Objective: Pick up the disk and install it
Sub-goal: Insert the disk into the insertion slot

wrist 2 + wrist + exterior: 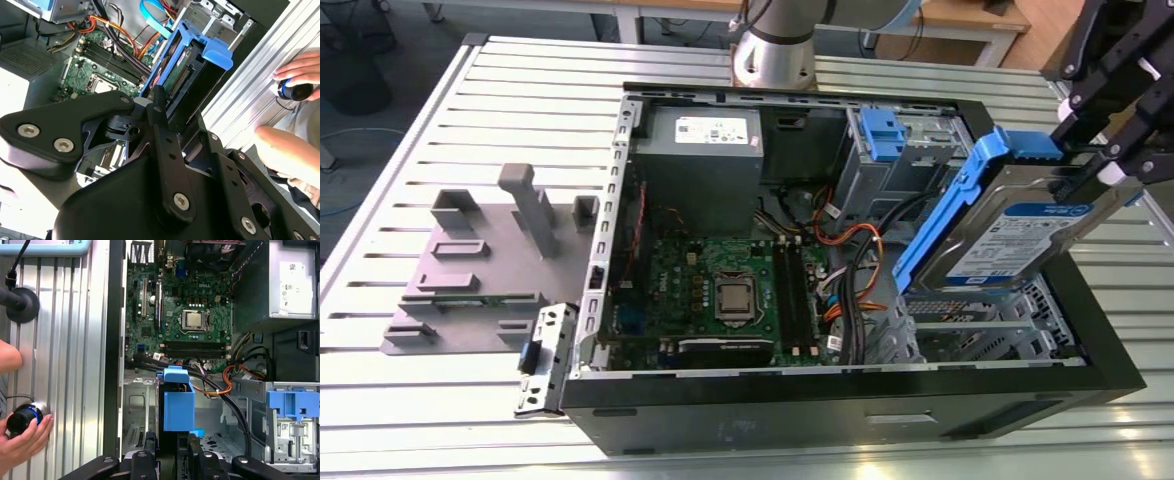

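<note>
- We see the pincer (pixel 1091 168) pinching the disk (pixel 994 225) near its blue-tabbed end.
- The disk hangs tilted above the drive cage (pixel 987 322) inside the open computer case (pixel 854 405), beside the motherboard (pixel 720 290).

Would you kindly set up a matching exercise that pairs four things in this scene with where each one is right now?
Things
1. the disk
2. the power supply box
3. the grey fixture
4. the person's hand

Places
A. on the slatted table, outside the computer case, at the exterior view's left
B. held by the gripper, tilted over the open case
C. holding a small black-and-blue object at the table
D. inside the case, in a corner next to the motherboard

Pairs: 1-B, 2-D, 3-A, 4-C
</note>
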You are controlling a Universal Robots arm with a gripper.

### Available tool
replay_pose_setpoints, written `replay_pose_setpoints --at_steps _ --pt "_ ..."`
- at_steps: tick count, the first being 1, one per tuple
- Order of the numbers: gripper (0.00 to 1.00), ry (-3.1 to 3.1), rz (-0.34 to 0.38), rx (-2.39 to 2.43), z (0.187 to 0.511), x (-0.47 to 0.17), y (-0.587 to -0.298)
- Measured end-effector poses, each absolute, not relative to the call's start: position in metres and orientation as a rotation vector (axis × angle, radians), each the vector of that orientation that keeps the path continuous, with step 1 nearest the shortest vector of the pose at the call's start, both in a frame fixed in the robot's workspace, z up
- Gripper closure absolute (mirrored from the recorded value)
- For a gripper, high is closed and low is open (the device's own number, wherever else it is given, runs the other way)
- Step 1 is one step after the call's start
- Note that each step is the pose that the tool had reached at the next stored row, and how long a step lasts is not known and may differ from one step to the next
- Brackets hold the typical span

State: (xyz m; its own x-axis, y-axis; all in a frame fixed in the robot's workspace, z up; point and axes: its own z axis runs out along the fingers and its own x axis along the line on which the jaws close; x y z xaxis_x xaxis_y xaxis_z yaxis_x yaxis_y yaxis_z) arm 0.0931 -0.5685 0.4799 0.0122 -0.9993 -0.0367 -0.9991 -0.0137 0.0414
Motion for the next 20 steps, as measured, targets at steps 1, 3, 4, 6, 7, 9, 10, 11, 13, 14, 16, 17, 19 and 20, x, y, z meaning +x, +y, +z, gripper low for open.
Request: replay_pose_setpoints --at_steps 1,3,4,6,7,9,10,11,13,14,16,17,19,20 --pt "0.65 -2.204 -0.087 2.232 0.48 0.094 -0.569" --pt "0.65 -2.203 -0.087 2.232 0.48 0.098 -0.569" --pt "0.65 -2.203 -0.087 2.232 0.48 0.1 -0.569" --pt "0.65 -2.203 -0.087 2.232 0.48 0.104 -0.569" --pt "0.65 -2.204 -0.087 2.232 0.48 0.107 -0.569" --pt "0.65 -2.203 -0.087 2.232 0.479 0.11 -0.568" --pt "0.65 -2.203 -0.087 2.232 0.479 0.11 -0.569" --pt "0.65 -2.204 -0.087 2.232 0.478 0.11 -0.569" --pt "0.65 -2.203 -0.087 2.232 0.477 0.11 -0.571" --pt "0.65 -2.203 -0.087 2.232 0.476 0.11 -0.572" --pt "0.65 -2.204 -0.087 2.231 0.474 0.11 -0.573" --pt "0.65 -2.205 -0.086 2.23 0.472 0.11 -0.573" --pt "0.65 -2.209 -0.086 2.226 0.469 0.111 -0.573" --pt "0.65 -2.211 -0.085 2.223 0.467 0.111 -0.573"
